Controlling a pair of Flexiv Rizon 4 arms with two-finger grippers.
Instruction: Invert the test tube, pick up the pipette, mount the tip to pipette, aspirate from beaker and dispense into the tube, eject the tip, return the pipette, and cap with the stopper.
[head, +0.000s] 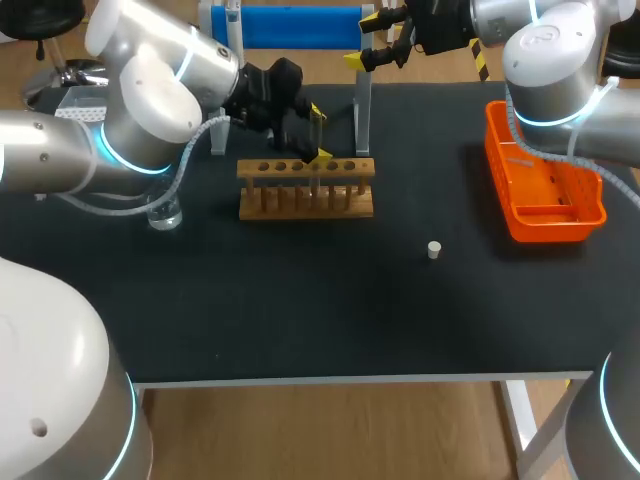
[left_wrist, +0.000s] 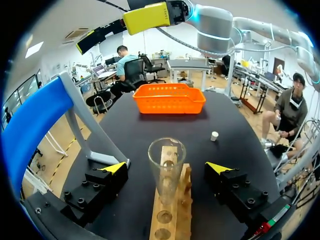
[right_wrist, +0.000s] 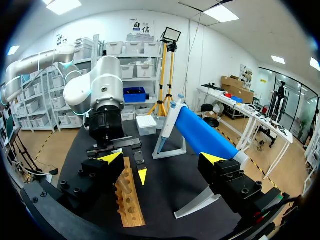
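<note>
Straddling an upright test tube (left_wrist: 166, 162) in the wooden rack (head: 305, 190) at frame centre, the left gripper (head: 320, 135) stands released; the right gripper (head: 363, 40), top centre, likewise.

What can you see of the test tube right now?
The test tube is clear glass, apparently empty, with its rimmed open mouth up and no stopper. It stands upright on the wooden rack, lower end at a hole; how deep it sits is unclear. It is between the open fingers of the left gripper, neither touching it.
</note>
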